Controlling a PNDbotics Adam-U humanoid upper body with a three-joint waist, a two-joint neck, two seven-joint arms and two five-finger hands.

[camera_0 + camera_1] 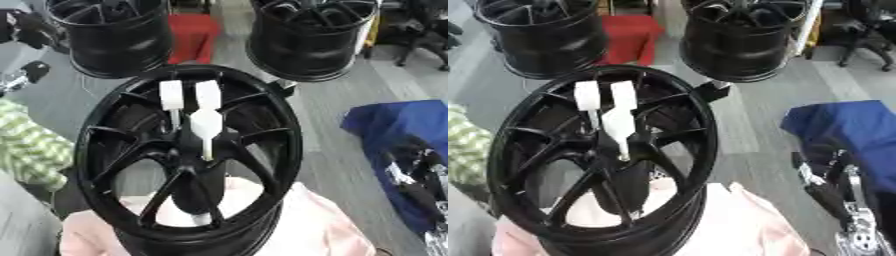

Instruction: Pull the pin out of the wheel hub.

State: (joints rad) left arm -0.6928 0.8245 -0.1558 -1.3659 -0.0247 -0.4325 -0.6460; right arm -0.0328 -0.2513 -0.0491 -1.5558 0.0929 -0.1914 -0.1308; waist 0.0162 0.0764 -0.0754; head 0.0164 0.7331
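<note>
At the lower right of the frame the robot's right arm (833, 192) shows as a run of black, blocky segments with glossy casing. A small white patch sits on its upper part, and pale grey strips run along one edge. In the bottom right corner it ends in a bright silver metal joint (859, 242) with rounded, shiny faces; finer details are too blurred to tell.

Pins (206, 122) in wheel hub (188, 160) (near centre); two wheels (109, 35) behind; cloth (846, 125) right.

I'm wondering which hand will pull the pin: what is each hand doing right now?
Left hand: partly in view at the upper left edge, by the back left wheel.
Right hand: open, holding nothing, by the blue cloth.
</note>
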